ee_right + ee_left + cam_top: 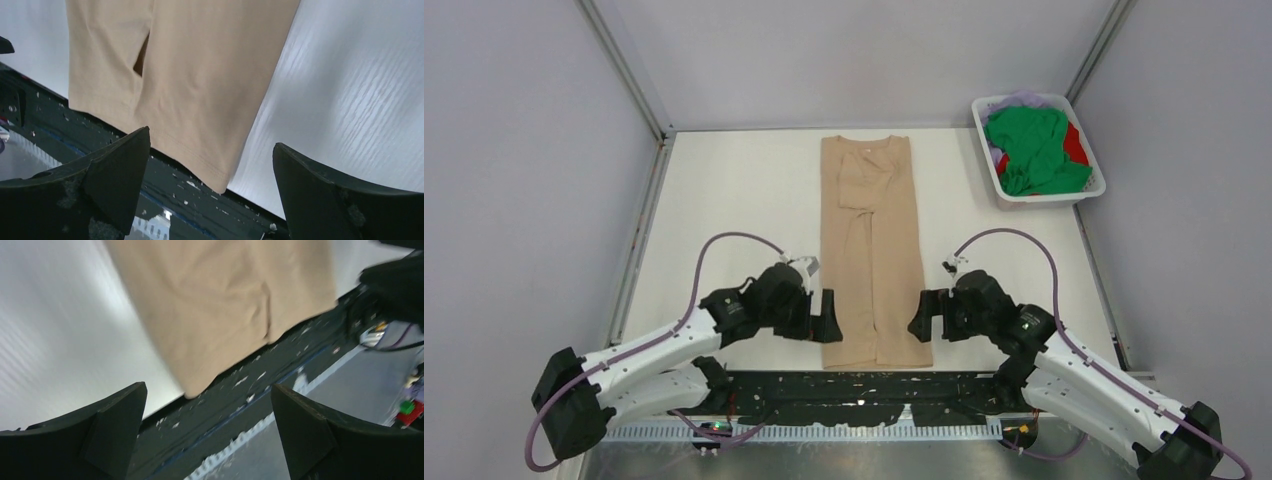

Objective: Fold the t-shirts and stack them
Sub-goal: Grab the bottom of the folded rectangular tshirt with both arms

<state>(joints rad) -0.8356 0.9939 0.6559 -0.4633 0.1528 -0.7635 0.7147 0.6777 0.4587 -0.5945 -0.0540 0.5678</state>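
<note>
One beige t-shirt (871, 250) lies folded; three t-shirts (1034, 150) fill one basket (1049, 197); left tool (827, 318) and right tool (921, 318) both released

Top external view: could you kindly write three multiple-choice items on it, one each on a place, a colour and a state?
1. Where is the white basket?
A. near left
B. far right
C. between the arms

2. What colour is the topmost t-shirt in the basket?
A. green
B. blue
C. black

3. How does the beige t-shirt lie?
A. crumpled in a heap
B. hanging from a pincer
C. folded into a long strip, flat on the table

Key:
1 B, it sits by the far right corner.
2 A, green cloth covers most of the pile.
3 C, it lies as a narrow flat strip.
</note>
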